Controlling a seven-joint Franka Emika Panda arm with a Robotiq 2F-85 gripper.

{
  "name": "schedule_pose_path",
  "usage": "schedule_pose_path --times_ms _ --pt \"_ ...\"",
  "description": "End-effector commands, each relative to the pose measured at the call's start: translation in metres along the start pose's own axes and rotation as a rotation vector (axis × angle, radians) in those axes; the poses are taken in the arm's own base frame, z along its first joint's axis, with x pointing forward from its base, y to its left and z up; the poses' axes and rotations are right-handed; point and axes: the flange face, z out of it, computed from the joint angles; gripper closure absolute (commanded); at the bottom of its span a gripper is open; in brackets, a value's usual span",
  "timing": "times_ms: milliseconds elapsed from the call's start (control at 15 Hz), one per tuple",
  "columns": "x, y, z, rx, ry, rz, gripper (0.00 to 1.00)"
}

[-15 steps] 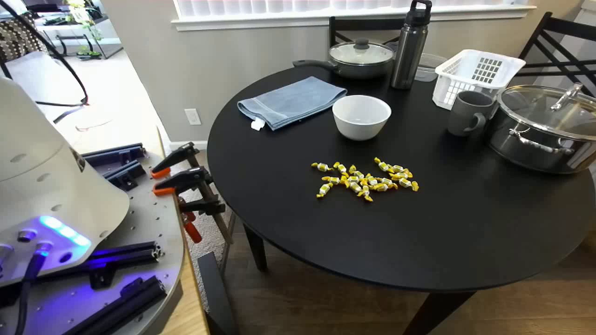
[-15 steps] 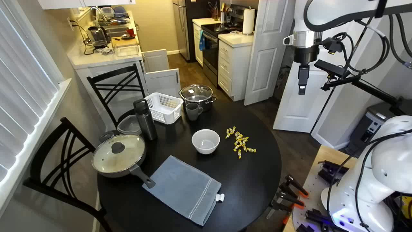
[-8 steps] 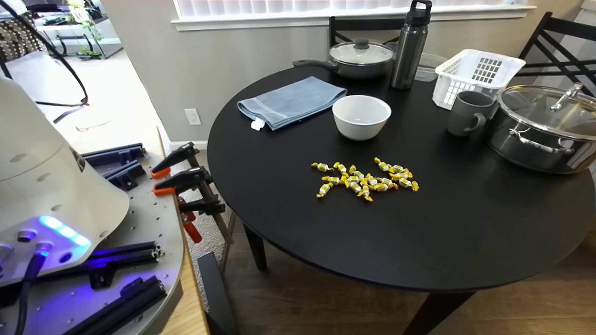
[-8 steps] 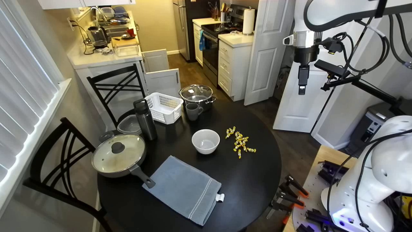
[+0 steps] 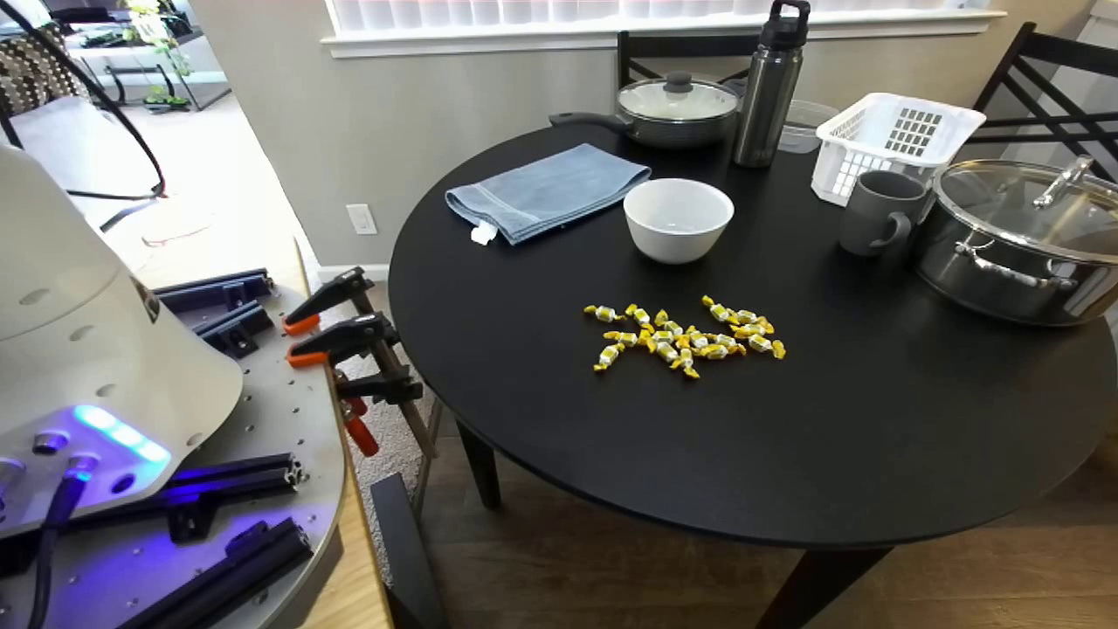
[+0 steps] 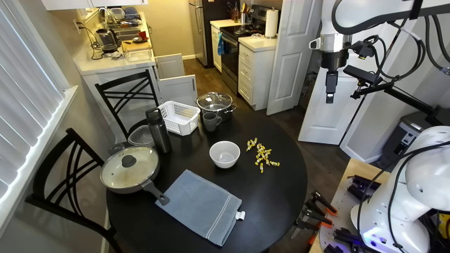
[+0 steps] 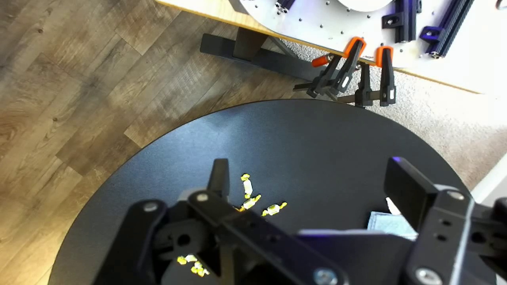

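Observation:
In the wrist view my gripper (image 7: 308, 161) stands wide open, its two black fingers (image 7: 410, 190) far apart with nothing held between them. Beneath it, several yellow-and-white wrapped candies (image 7: 273, 209) show on the dark table, partly hidden by the gripper's linkage. An exterior view has the gripper (image 6: 329, 97) hanging in the air, pointing down, well above table height. The candies (image 5: 609, 355) lie in a loose cluster beside a white bowl (image 5: 677, 229), which looks empty. A folded blue-grey towel (image 5: 550, 192) lies beyond the bowl; its corner (image 7: 390, 225) peeks past a finger.
The round black table (image 5: 786, 454) also carries a lidded pan (image 5: 677, 131), a steel bottle (image 5: 767, 109), a white basket (image 5: 847, 170), a clear container (image 6: 141, 135), a grey mug (image 5: 873, 218) and a lidded pot (image 5: 1004, 275). Clamps (image 7: 348, 71) jut from the robot's bench toward the table.

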Motion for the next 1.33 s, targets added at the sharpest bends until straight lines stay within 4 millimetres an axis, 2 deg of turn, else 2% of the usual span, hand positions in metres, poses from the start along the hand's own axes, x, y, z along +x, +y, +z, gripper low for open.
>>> schedule_pose_path --times_ms 0,67,200,467,667,867,1000,1067,1133,1267 --pt "0.013 0.006 -0.003 -0.100 0.001 0.073 0.00" --pt "0.023 0.007 0.001 -0.129 0.014 0.092 0.00" --pt "0.050 0.007 0.022 -0.125 0.061 0.169 0.00" --pt "0.089 0.010 0.085 -0.204 0.122 0.326 0.00" --pt "0.110 0.018 0.128 -0.272 0.115 0.395 0.00" --pt "0.122 0.034 0.162 -0.317 0.091 0.471 0.00" --pt "0.124 0.039 0.175 -0.263 0.015 0.463 0.00" --pt "0.124 0.039 0.168 -0.186 -0.020 0.402 0.00" --pt "0.120 0.034 0.174 -0.254 0.021 0.448 0.00" --pt "0.123 0.037 0.173 -0.212 -0.008 0.425 0.00"
